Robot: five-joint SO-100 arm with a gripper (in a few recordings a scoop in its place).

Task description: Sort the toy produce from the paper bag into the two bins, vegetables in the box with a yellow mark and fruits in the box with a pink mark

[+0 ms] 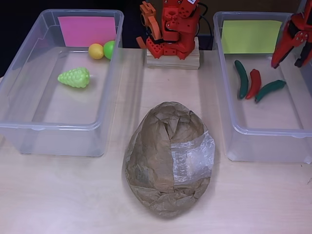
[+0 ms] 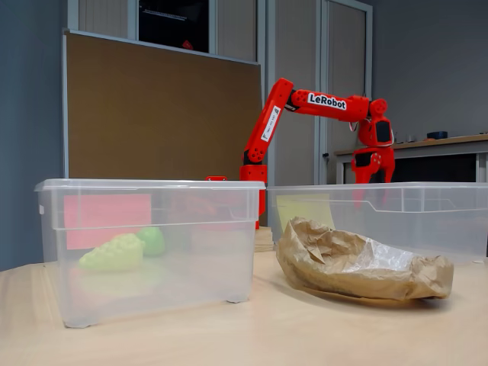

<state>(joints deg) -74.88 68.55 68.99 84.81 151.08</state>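
Overhead view | pincer fingers apart, empty, over yellow-marked bin | three peppers inside | paper bag on tabletop

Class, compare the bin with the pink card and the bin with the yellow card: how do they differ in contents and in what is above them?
The pink-card bin holds three rounded pieces: green grapes, a yellow ball and a green ball. The yellow-card bin holds three long curved pieces, two green and one red. The gripper hangs over the yellow-card bin, not the pink-card one. Both are clear plastic bins.
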